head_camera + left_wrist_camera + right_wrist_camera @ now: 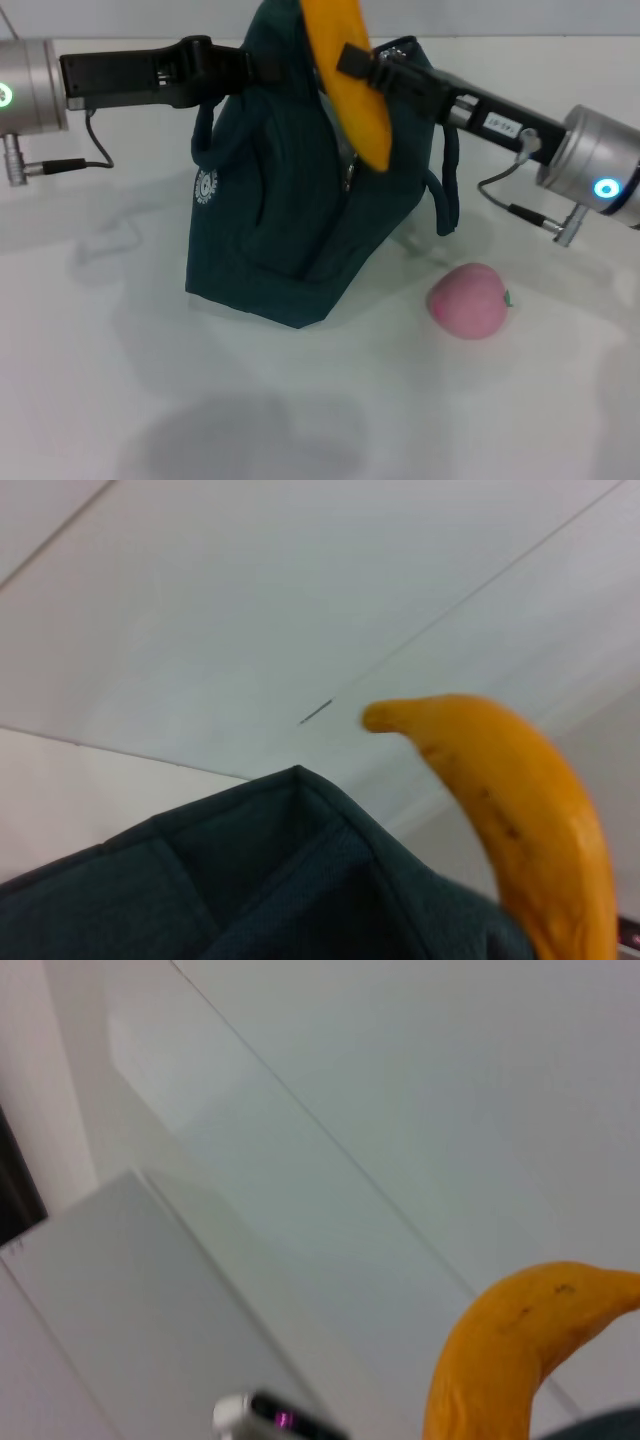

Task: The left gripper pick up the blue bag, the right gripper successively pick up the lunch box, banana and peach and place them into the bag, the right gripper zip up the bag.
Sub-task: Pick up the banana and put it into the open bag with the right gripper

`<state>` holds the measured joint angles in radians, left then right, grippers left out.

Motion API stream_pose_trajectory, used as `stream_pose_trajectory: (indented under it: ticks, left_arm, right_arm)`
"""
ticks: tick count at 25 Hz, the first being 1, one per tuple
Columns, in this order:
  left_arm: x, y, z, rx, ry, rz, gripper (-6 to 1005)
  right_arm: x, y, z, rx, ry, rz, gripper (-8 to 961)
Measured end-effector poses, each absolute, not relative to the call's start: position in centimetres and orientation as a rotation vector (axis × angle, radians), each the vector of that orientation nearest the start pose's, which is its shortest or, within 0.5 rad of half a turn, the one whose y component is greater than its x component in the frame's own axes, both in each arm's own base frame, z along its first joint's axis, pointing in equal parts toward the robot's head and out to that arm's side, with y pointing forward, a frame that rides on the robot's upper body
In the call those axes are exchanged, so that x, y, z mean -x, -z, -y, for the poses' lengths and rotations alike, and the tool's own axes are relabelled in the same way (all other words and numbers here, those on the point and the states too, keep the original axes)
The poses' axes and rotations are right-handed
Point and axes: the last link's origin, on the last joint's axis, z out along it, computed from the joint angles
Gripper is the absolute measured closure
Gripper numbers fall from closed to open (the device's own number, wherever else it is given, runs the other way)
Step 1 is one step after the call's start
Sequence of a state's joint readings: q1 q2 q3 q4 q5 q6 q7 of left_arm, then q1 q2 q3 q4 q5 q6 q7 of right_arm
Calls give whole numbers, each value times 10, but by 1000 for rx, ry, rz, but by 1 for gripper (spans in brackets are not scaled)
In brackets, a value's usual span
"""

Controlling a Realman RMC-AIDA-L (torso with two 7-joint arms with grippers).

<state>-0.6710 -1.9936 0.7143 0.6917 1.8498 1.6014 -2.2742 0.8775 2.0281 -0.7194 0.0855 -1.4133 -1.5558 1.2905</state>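
The blue bag [290, 220] stands upright in the middle of the white table, its top lifted. My left gripper [252, 66] reaches in from the left and is shut on the bag's top edge. My right gripper [352, 60] comes from the right and is shut on the banana [358, 95], which hangs nearly upright above the bag's opening. The banana also shows in the left wrist view [520, 810], over the bag's rim [290, 860], and in the right wrist view [510, 1360]. The peach [468, 300] lies on the table to the right of the bag. The lunch box is out of view.
The white table [320, 420] spreads around the bag. A bag handle [447, 190] hangs loose on the bag's right side below the right arm. A white logo [205, 186] marks the bag's left face.
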Motion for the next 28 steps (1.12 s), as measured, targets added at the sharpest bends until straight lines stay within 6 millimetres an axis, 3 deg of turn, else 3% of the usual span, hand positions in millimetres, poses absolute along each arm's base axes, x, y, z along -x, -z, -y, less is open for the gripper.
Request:
stream_pose_trajectory:
  ticks: [5,14,19,28]
  left_arm:
    - [200,-46,-380,2523,1007,1571,957]
    - [194,-43,-382,2538,1020,1560,958]
    - [194,-43,-382,2538,1023,1561,958]
    - [194,-43,-382,2535,1025,1562,957]
  right_arm:
    - [-172,39,-363,2396,-1558,-936,546]
    - [-159,37,-369,2370,-1569,-747,546]
    - [-151,44,-368,2381,-1553,-662,546]
    - [-155,54,-361,2381,-1470,-540,546]
